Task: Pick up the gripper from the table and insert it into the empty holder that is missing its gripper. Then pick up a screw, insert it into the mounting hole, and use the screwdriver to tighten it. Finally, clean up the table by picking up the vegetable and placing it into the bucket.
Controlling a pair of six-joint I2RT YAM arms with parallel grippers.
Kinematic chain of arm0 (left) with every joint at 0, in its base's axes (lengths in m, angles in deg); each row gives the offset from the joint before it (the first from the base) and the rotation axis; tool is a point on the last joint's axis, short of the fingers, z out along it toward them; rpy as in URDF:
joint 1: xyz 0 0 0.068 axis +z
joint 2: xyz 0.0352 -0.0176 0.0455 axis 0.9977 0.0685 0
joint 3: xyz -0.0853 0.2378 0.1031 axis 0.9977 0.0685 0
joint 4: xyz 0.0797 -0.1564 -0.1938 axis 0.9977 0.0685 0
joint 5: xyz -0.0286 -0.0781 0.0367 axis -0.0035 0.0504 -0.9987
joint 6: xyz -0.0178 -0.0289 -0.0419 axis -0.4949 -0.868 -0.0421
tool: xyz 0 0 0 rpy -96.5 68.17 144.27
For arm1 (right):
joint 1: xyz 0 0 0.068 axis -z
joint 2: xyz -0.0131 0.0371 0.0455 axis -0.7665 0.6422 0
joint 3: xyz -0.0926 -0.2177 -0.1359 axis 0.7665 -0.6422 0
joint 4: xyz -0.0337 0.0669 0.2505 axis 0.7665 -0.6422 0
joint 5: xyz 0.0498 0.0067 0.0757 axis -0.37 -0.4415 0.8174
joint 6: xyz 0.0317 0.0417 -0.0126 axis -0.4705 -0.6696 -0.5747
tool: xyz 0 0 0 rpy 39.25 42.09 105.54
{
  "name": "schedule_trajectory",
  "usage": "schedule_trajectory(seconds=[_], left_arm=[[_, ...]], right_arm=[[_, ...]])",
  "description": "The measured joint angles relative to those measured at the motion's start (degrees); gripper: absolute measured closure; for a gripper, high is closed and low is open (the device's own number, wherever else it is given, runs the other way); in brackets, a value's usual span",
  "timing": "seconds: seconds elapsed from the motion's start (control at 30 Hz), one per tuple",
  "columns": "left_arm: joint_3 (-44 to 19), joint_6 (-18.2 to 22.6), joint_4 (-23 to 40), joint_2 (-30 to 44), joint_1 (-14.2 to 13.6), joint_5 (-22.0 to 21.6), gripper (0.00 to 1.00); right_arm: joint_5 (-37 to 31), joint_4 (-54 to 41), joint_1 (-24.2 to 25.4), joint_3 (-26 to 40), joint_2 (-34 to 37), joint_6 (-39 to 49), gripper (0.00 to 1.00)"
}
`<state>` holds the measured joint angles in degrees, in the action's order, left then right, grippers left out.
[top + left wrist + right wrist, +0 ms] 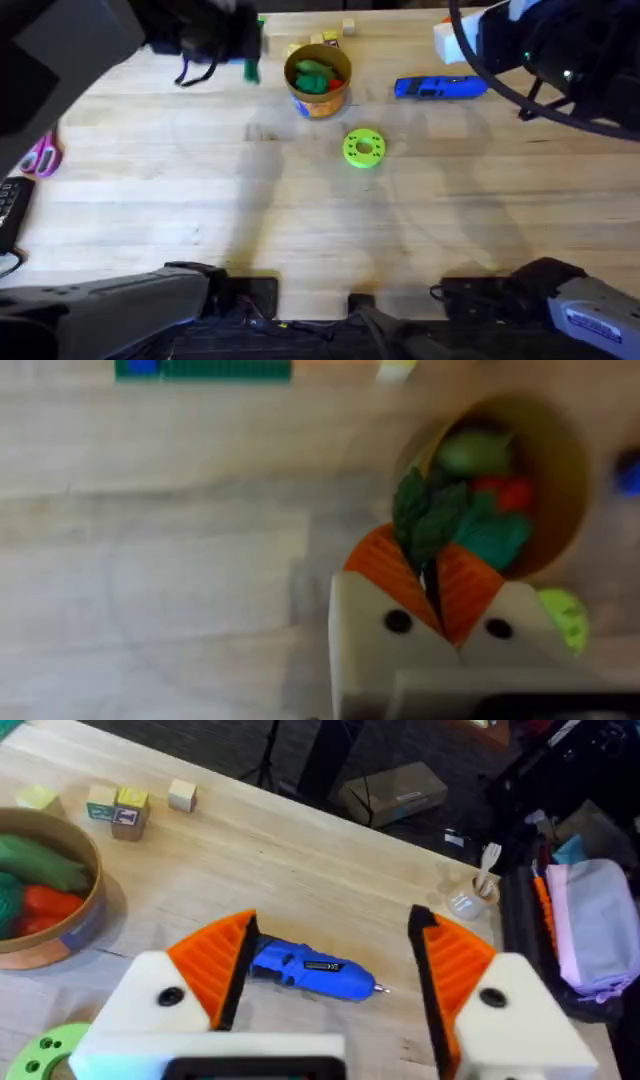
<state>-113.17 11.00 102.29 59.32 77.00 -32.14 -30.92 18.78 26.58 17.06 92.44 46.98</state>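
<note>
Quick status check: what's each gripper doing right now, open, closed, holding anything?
Left gripper: shut on the vegetable, beside the bucket.
Right gripper: open, holding nothing, above the screwdriver.

Light plank-grained wooden table: the near half lies open except for the black keypad device and pink scissors at the left edge. Toward the far edge, passage narrows among the round yellow-orange bucket, the lime-green ring-shaped disc, the bright blue cylindrical screwdriver and small wooden blocks.

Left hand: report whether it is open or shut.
Shut on the vegetable. The left hand has its orange pads pressed together, pinching the green leaf beside the bucket.
</note>
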Motion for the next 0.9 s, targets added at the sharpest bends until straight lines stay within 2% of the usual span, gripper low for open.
schedule_trajectory(seconds=[0.07,0.2,0.33,0.5,0.67,0.87,0.9], left_arm=[[-0.29,-5.65,-6.43,0.06,-1.87,1.29,0.982],[-0.29,-20.89,-15.98,2.17,-6.65,2.64,0.982],[-0.29,-30.85,-19.44,5.50,-11.35,1.44,0.982],[-0.27,-39.12,-19.38,9.43,-15.37,-2.69,0.983],[-0.27,-46.36,-19.40,11.63,-15.57,-5.01,0.983],[-0.27,-49.47,-19.22,12.00,-15.53,-7.49,0.983],[-0.27,-49.56,-19.17,12.00,-15.53,-7.70,0.940]], right_arm=[[0.00,0.00,0.00,0.00,0.00,-0.02,0.091],[0.00,0.00,0.00,0.00,0.00,0.00,0.091],[0.00,0.00,0.00,0.00,0.00,0.00,0.091],[0.00,0.00,0.00,0.00,0.00,-0.02,0.092],[0.00,0.00,0.00,0.00,0.00,0.00,0.091],[0.00,0.00,0.00,0.00,0.00,-0.02,0.092],[0.00,0.01,0.00,0.00,0.00,-0.02,0.091]])
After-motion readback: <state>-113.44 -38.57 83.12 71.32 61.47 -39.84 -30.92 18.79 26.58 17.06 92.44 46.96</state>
